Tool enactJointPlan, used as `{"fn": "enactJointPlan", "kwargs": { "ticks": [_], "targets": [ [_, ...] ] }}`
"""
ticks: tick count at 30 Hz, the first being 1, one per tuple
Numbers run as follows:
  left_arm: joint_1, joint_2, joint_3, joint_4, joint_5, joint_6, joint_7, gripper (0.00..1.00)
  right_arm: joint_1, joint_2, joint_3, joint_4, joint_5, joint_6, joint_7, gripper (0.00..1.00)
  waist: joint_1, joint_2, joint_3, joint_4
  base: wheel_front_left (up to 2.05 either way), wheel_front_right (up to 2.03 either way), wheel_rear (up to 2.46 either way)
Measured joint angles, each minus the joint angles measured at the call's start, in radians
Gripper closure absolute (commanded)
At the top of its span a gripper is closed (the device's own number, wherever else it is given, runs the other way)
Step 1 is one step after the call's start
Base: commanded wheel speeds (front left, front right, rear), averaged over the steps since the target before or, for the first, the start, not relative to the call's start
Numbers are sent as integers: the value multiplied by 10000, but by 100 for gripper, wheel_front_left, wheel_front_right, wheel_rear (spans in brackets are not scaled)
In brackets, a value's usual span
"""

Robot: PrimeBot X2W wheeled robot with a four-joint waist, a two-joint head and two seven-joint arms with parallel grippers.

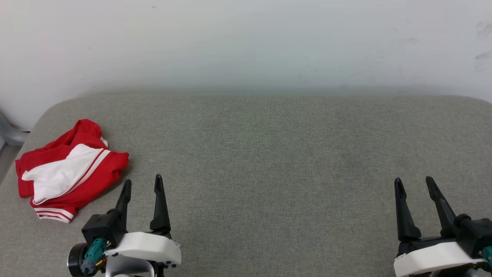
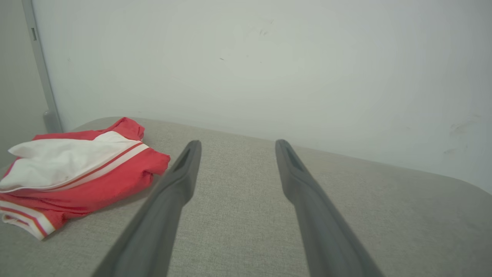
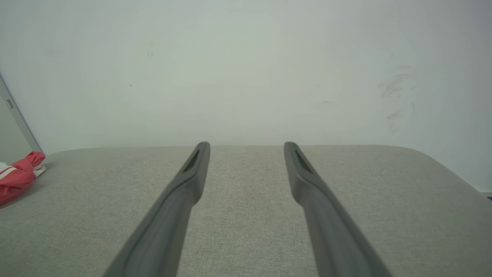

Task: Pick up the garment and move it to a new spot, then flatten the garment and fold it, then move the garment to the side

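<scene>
1. Just left of the left gripper (image 1: 143,179), about level with its fingertips and reaching further ahead: the garment (image 1: 73,169), a red jersey T-shirt, bunched in a loose heap on the grey fabric surface (image 1: 269,154).
2. Garment detail: a white sleeve lies on top, with red-and-white stripe trim along its seam. A second striped edge sits at the end of the heap nearest the gripper's base.
3. Left gripper: fingers spread wide, nothing between them, tips pointing toward the white wall (image 1: 246,46). The head view shows a gap between its left finger and the shirt, no contact.
4. Left wrist view: the garment (image 2: 77,169) is to the left of the left gripper (image 2: 238,143), with its red corner just beside the left finger near the tip. Grey fabric shows in the gap between the fingers.
5. Right gripper (image 1: 414,179): also spread wide, holding nothing, and well apart from the garment, which lies far off to its left beyond the other gripper.
6. Right wrist view: the garment (image 3: 17,177) is a small red lump at the far left edge, well clear of the right gripper (image 3: 246,144).
7. Ahead of both grippers the grey surface runs to the wall. There are faint scuff marks on the wall, up and to the right of the right gripper.
8. Neither gripper's fingertips touch the surface; both hang well above it.
</scene>
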Motion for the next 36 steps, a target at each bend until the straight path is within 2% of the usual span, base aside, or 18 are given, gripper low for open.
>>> {"fn": "enactJointPlan", "kwargs": {
  "ticks": [18, 30, 36],
  "targets": [
    [131, 6, -226, -35, 1346, 104, -372, 0, 177, 0, 8, -203, -1218, 0, -357, 0, -1, 0, 51, 74, 0, 0, 0],
    [150, -6, -265, -50, 2150, 132, -600, 0, 201, 0, 6, -276, -1605, 2, -575, 0, -2, 0, 66, 105, 0, 0, 0],
    [182, -12, -198, -52, 2213, 119, -629, 0, 222, -2, 15, -280, -1567, 2, -637, 0, -1, 0, 51, 94, 0, 0, 0]
  ]
}}
